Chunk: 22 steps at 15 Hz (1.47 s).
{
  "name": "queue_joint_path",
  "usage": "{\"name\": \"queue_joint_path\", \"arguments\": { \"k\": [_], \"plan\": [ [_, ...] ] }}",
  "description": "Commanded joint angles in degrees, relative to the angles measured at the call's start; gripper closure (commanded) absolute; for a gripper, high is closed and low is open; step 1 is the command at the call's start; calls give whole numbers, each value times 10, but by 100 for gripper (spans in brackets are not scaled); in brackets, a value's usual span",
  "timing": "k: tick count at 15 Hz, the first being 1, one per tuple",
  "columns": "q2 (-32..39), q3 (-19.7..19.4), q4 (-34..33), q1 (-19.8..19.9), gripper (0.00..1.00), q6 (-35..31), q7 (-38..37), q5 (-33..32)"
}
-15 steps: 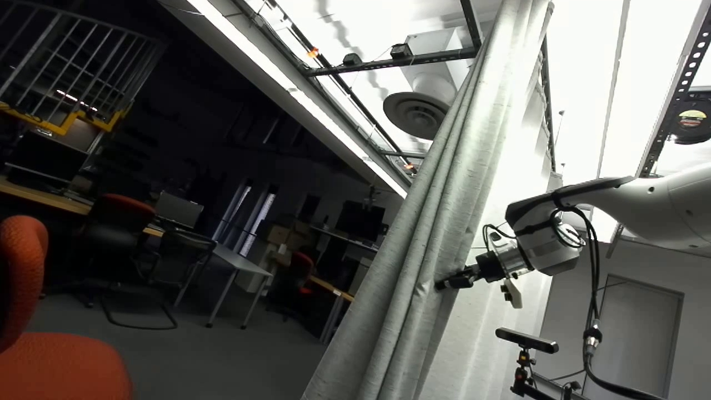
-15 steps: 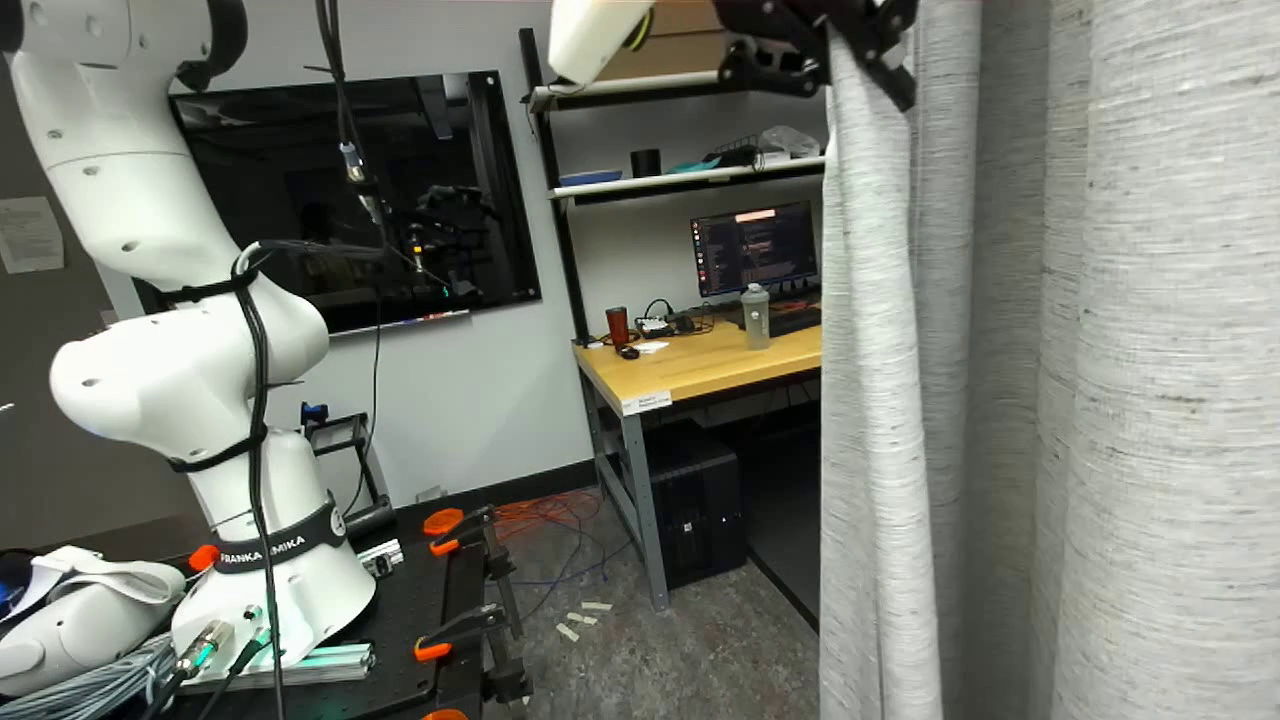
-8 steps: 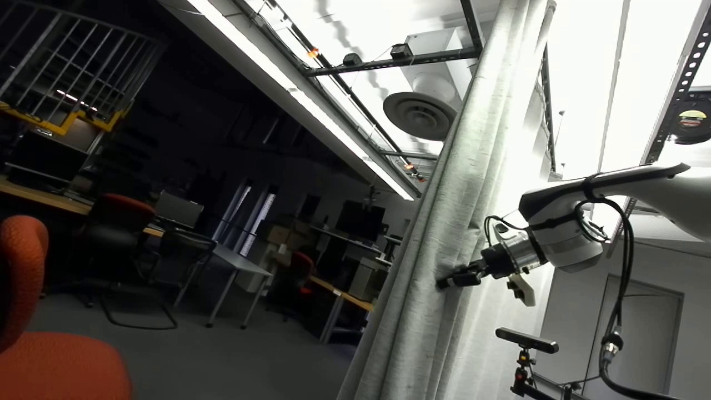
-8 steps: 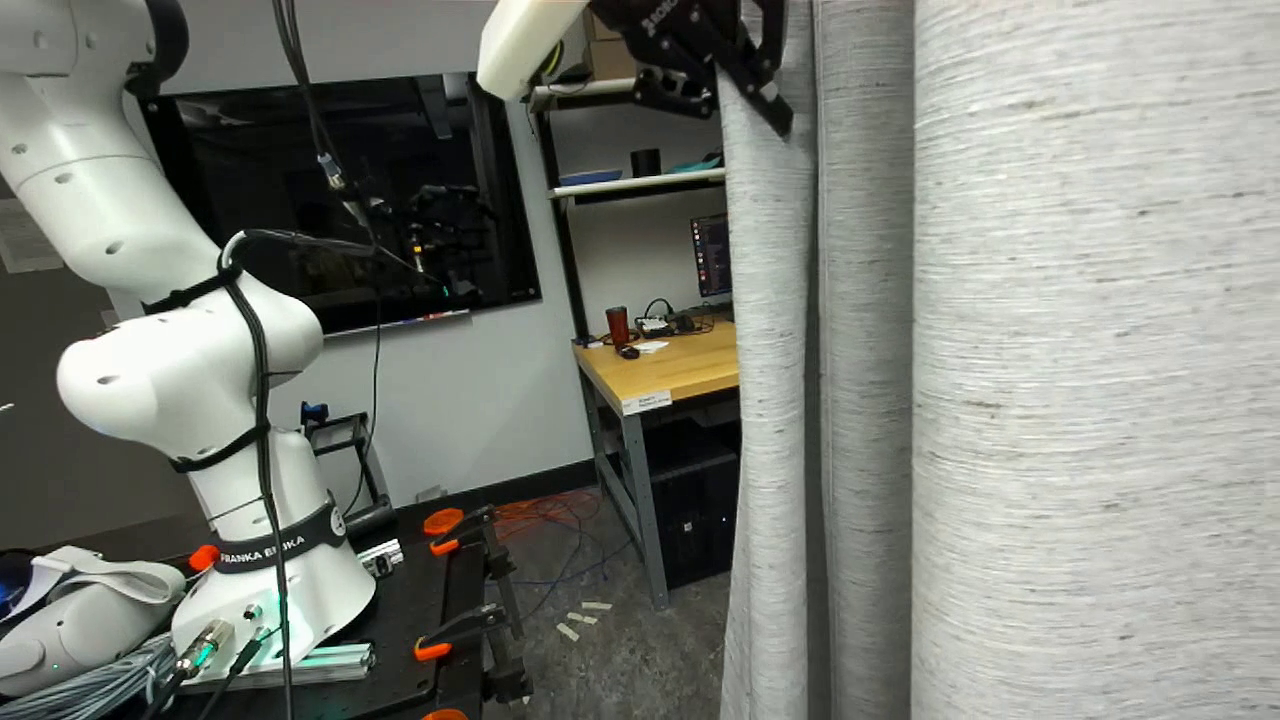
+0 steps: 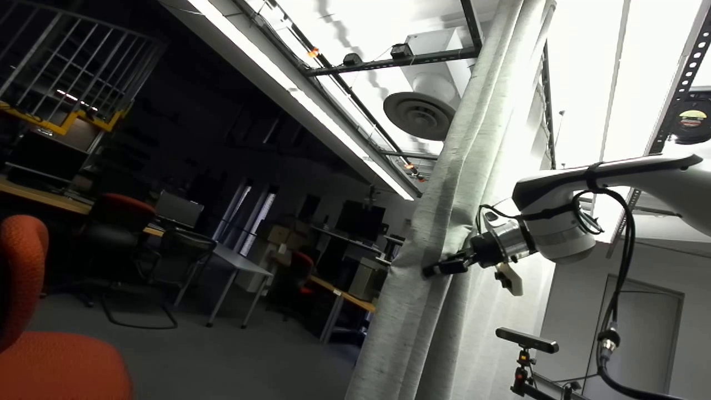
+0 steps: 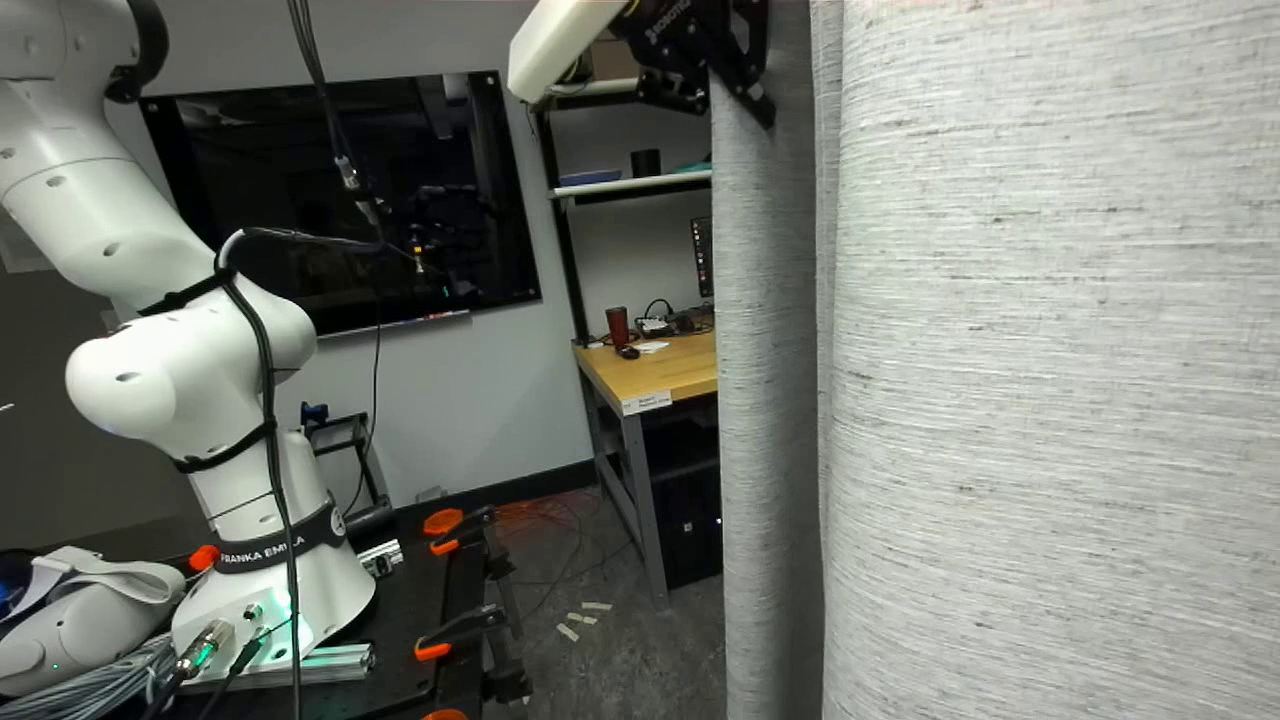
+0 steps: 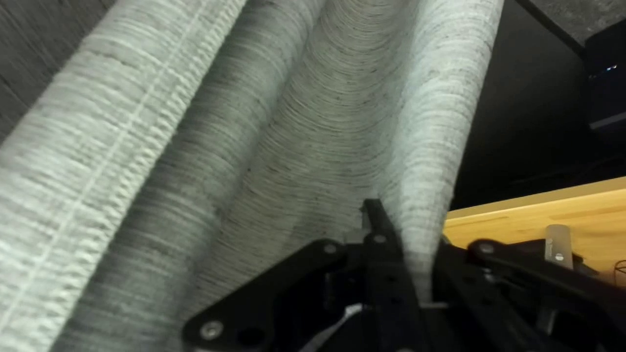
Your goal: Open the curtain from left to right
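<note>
Black pincer (image 5: 429, 271) against pale curtain (image 5: 458, 183)

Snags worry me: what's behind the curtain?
In an exterior view, a shelf, desk and monitor show partly beyond the curtain; their remainder, and anything else it screens, is covered there.

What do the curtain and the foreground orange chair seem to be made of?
The curtain: matte woven fabric, perhaps linen-like; irregular crosswise threads and stitching show in the wrist view.

The orange chair: probably textile upholstery, matte; its surface looks nubby.
</note>
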State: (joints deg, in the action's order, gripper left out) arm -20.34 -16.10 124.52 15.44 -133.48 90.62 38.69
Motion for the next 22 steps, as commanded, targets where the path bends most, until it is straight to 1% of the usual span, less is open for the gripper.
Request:
{"name": "queue_joint_path", "arguments": {
  "k": [1,6,7,8,17,18,22],
  "plan": [
    [-14,-10,9,-25,99,-26,-26,-19],
    [-15,-12,14,-32,99,-45,-40,-31],
    [-14,-12,14,-32,71,-48,-44,-34],
    [-14,-13,15,-33,70,-48,-48,-36],
    [-22,-21,17,-34,3,-55,-74,-48],
    [-26,-20,19,-33,0,-58,-83,-47],
    [-59,-11,34,-37,0,-78,-120,-48]
  ]
}}
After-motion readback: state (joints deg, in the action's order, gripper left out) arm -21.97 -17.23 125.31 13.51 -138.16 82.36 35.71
